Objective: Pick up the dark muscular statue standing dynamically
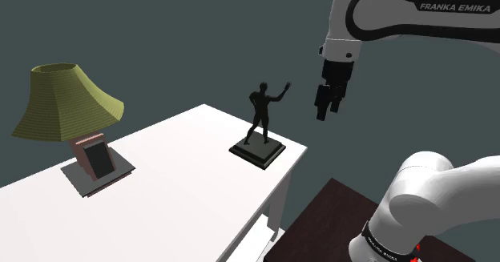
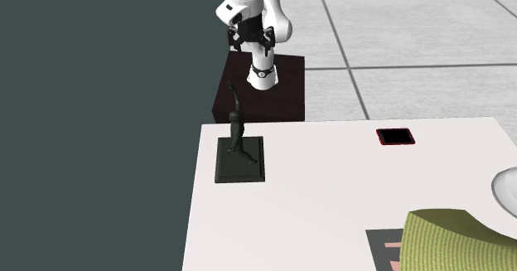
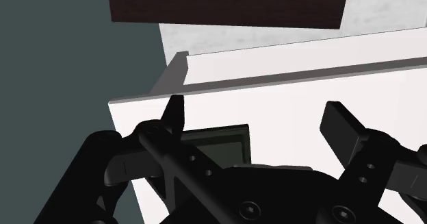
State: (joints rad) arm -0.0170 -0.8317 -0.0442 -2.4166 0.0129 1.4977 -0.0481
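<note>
The dark statue (image 1: 260, 114) of a muscular figure with one arm raised stands upright on its square dark base (image 1: 256, 151), near the white table's corner. In the second exterior view the statue (image 2: 238, 130) is at the table's far-left corner. My gripper (image 1: 324, 110) hangs open in the air to the shoulder view's right of the statue, about level with its raised arm and apart from it. Seen from the second exterior view, the gripper (image 2: 251, 39) is beyond the table edge. In the wrist view the fingers (image 3: 342, 128) stand apart, with the base (image 3: 220, 143) partly showing beneath the hand.
A lamp with an olive shade (image 1: 67, 102) stands on the white table (image 1: 184, 188), far from the statue. A small black square with a red rim (image 2: 395, 136) lies on the tabletop. The dark stand (image 1: 320, 220) sits beside the table. A grey wall runs behind.
</note>
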